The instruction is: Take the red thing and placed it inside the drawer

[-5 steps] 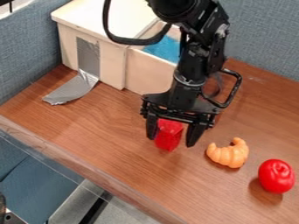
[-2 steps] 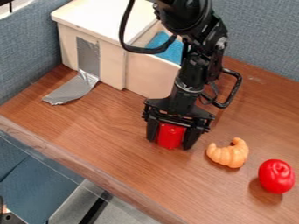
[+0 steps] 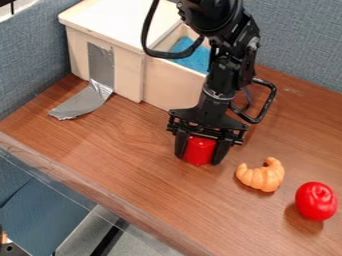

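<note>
Silver tape [image 3: 101,67] hangs from a wooden box [image 3: 127,60]; beside it, an open drawer [image 3: 167,85] with blue inside. Outside the drawer, the tool [image 3: 200,156] grips the red block [image 3: 200,149] between its fingers. Then come a croissant [image 3: 261,176] and a red fruit [image 3: 315,201] on the bench [image 3: 107,145].

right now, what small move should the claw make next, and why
I'd make sure the claw is snug on the red block before any lift. The claw is down around the block, so it looks well placed for a grip, and the drawer behind is open, so a carry would likely come after.
</note>
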Action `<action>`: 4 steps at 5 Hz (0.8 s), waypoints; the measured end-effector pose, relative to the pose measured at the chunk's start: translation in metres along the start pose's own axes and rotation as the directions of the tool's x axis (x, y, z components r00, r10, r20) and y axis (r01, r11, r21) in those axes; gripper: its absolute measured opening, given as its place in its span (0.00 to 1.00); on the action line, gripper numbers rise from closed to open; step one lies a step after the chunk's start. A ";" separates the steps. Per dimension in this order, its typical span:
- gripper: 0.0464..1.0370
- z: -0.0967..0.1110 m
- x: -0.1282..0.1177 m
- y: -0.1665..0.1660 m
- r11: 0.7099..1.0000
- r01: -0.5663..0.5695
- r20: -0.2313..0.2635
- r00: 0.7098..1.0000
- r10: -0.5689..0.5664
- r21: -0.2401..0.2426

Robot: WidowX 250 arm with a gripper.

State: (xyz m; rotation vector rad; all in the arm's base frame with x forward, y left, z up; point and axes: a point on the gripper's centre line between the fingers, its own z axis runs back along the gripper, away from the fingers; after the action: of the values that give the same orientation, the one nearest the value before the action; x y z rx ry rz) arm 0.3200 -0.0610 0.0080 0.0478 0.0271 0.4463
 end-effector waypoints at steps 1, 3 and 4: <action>0.75 0.001 -0.002 -0.002 1.000 0.005 -0.011 1.000 -0.005 -0.012; 0.75 0.036 -0.016 -0.001 0.997 0.065 -0.085 0.994 -0.068 -0.038; 0.75 0.047 -0.023 0.001 0.995 0.093 -0.121 0.988 -0.098 -0.046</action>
State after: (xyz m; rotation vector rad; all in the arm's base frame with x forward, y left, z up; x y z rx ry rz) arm 0.3008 -0.0717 0.0548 -0.0207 0.1410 0.3534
